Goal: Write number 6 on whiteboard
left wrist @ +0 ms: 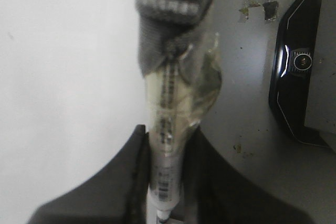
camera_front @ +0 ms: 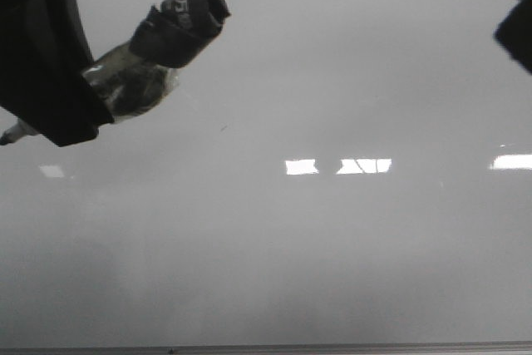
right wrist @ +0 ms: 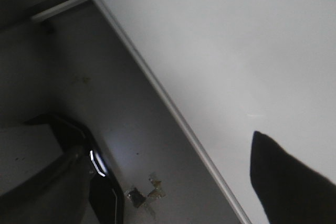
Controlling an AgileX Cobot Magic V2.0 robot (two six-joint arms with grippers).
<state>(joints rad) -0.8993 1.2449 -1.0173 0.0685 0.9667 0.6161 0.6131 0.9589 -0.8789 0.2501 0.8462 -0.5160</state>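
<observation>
The whiteboard [camera_front: 332, 247] fills the front view, glossy grey with bright light reflections. It also shows in the left wrist view [left wrist: 63, 77] and the right wrist view [right wrist: 236, 40]. No number 6 shows on it, only a tiny dark speck [camera_front: 223, 129]. My left gripper [camera_front: 87, 101] at the upper left is shut on a tape-wrapped marker [camera_front: 166, 35], its tip [camera_front: 7, 137] pointing lower left over the board. In the left wrist view the jaws [left wrist: 167, 135] clamp the marker barrel [left wrist: 168, 156]. My right gripper [camera_front: 517, 18] hangs at the right edge, empty, with one dark finger [right wrist: 278, 177] over the board.
The board's thin dark bottom edge [camera_front: 266, 348] runs along the front. Beside the board's pale rim [right wrist: 173, 114] lies a grey tabletop [right wrist: 105, 93] with a black device [left wrist: 302, 66] and scraps of torn tape [left wrist: 257, 8].
</observation>
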